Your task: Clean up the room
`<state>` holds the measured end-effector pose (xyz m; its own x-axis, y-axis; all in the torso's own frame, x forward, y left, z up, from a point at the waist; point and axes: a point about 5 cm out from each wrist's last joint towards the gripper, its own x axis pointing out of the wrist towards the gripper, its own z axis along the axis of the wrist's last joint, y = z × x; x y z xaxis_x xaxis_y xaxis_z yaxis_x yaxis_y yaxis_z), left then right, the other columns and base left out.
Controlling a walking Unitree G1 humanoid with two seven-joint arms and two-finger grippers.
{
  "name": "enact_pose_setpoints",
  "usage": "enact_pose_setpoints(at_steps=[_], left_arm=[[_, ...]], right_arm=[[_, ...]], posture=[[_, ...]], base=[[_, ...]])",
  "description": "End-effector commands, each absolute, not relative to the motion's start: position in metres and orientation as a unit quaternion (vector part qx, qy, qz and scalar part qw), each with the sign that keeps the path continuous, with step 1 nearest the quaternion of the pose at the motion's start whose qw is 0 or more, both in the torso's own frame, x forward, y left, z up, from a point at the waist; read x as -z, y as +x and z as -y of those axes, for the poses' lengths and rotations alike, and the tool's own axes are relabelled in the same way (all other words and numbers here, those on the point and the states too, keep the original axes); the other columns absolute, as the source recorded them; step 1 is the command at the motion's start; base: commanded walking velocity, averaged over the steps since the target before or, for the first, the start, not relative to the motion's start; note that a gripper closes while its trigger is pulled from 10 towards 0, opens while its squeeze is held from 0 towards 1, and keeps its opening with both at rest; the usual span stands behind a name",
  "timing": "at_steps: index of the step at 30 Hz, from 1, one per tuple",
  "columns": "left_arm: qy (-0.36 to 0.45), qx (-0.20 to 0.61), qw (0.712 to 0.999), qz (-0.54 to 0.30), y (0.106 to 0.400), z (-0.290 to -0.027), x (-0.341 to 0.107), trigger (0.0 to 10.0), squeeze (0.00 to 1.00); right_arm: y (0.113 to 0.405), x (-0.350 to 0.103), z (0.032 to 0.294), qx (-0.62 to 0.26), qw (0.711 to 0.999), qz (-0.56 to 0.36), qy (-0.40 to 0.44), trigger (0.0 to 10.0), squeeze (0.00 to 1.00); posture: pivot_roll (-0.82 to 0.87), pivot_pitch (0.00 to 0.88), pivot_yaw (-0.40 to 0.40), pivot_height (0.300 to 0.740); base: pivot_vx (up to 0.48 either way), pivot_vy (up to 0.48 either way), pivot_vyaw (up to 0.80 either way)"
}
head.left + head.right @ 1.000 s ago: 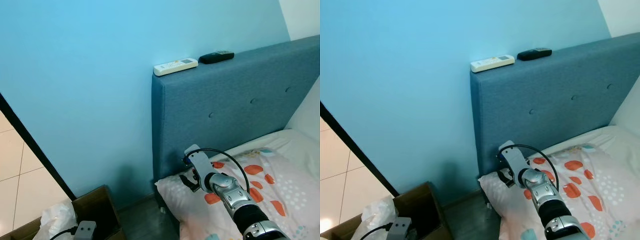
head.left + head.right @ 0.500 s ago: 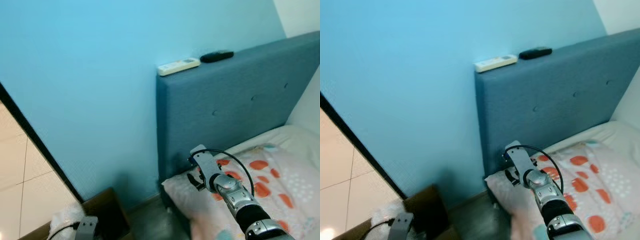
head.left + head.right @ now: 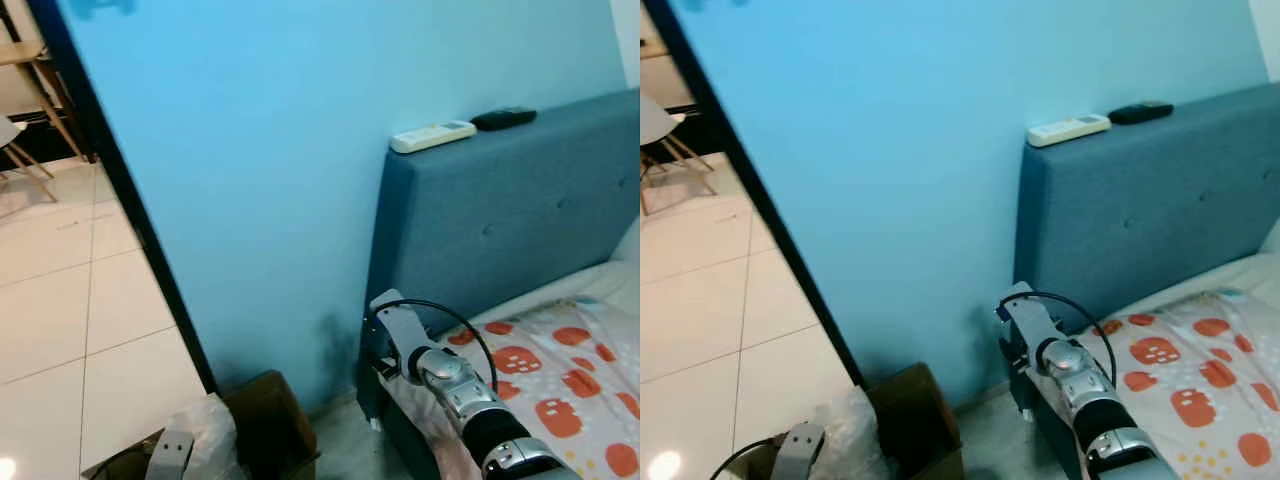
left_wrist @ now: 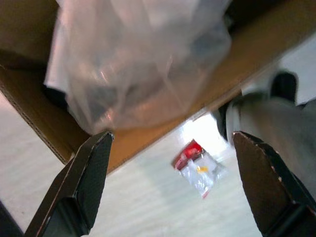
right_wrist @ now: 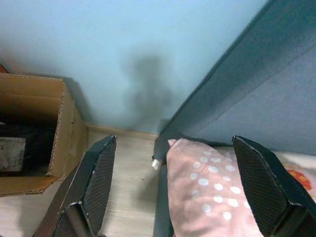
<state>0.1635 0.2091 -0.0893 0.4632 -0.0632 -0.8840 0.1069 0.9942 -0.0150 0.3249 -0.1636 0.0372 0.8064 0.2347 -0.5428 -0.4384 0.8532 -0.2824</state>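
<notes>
While the blue headboard point(image 3: 510, 210) carries a white remote point(image 3: 432, 136) and black remote point(image 3: 503, 118) along its top edge, the cardboard box point(image 3: 910, 420) holds a plastic bag point(image 4: 140, 59); a red wrapper point(image 4: 196, 163) lies on the floor beside it. Left gripper point(image 4: 173, 187) and right gripper point(image 5: 173, 187) both gape wide, empty.

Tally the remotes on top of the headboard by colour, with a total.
White remote: 1
Black remote: 1
Total on the headboard: 2
</notes>
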Motion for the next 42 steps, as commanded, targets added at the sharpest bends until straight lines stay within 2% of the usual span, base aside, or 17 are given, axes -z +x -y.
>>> enact_pose_setpoints(at_steps=[1,12,25,34,42], left_arm=[[0.025,0.051,0.852,-0.521,0.160,-0.211,0.090,10.0,0.00],[0.023,0.056,0.852,-0.521,0.157,-0.208,0.092,10.0,0.00],[0.020,0.049,0.851,-0.523,0.156,-0.209,0.092,10.0,0.00],[0.021,0.044,0.852,-0.521,0.158,-0.208,0.092,10.0,0.00],[0.013,0.034,0.854,-0.518,0.159,-0.208,0.092,10.0,0.00]], right_arm=[[0.327,-0.039,0.165,-0.177,0.931,-0.248,-0.203,10.0,0.00],[0.327,-0.038,0.164,-0.180,0.930,-0.245,-0.209,10.0,0.00],[0.326,-0.036,0.159,-0.190,0.927,-0.243,-0.212,10.0,0.00],[0.326,-0.037,0.155,-0.195,0.928,-0.235,-0.213,10.0,0.00],[0.326,-0.037,0.149,-0.200,0.928,-0.223,-0.224,10.0,0.00]], posture=[[0.04,0.020,0.029,0.740],[0.04,0.024,0.025,0.740],[0.04,0.027,0.024,0.740],[0.03,0.026,0.023,0.740],[0.03,0.026,0.022,0.740]], base=[[0.000,-0.461,0.00],[0.000,-0.423,0.00],[0.000,0.000,0.00],[0.247,-0.409,0.00],[0.000,0.000,0.00]])
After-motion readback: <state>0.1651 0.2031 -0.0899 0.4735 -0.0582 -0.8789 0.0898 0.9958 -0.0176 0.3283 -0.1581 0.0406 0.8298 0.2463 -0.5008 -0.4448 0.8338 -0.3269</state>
